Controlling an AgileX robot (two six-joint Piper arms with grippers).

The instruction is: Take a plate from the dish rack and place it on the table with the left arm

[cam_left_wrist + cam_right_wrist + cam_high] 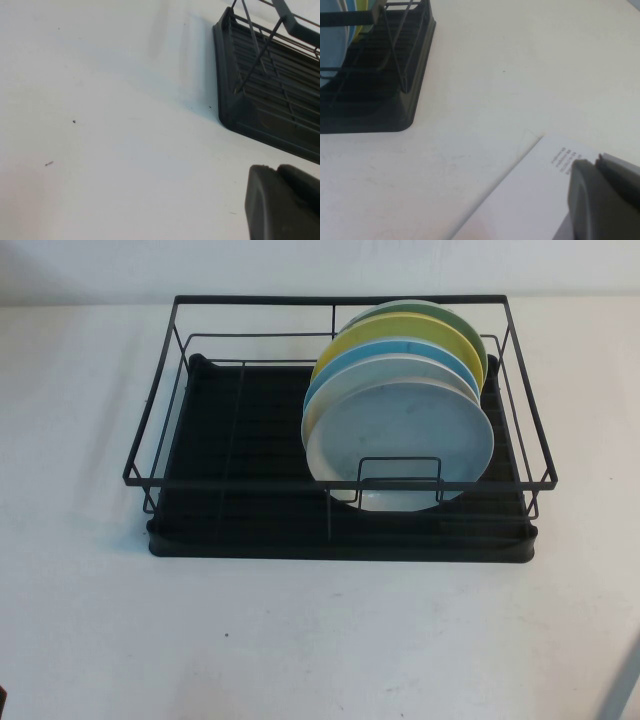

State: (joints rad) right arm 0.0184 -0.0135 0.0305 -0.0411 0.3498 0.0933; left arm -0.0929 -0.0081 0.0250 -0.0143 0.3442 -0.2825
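Observation:
The black wire dish rack [340,480] stands at the middle of the white table [90,590]. Several plates stand upright in its right half. The front one is the pale grey-blue plate [400,435] with a lighter rim; a brighter blue, a yellow and a green plate stand behind it. My left gripper [277,170] is shut and empty, low over the table to the left of the rack's corner [270,100]. My right gripper [596,160] is shut and empty, to the right of the rack [395,100]. Only the tip of my left gripper shows in the high view.
A white printed sheet [530,195] lies on the table under my right gripper. A grey strip [625,680] shows at the high view's bottom right corner. Bare table [100,125] lies left of and in front of the rack.

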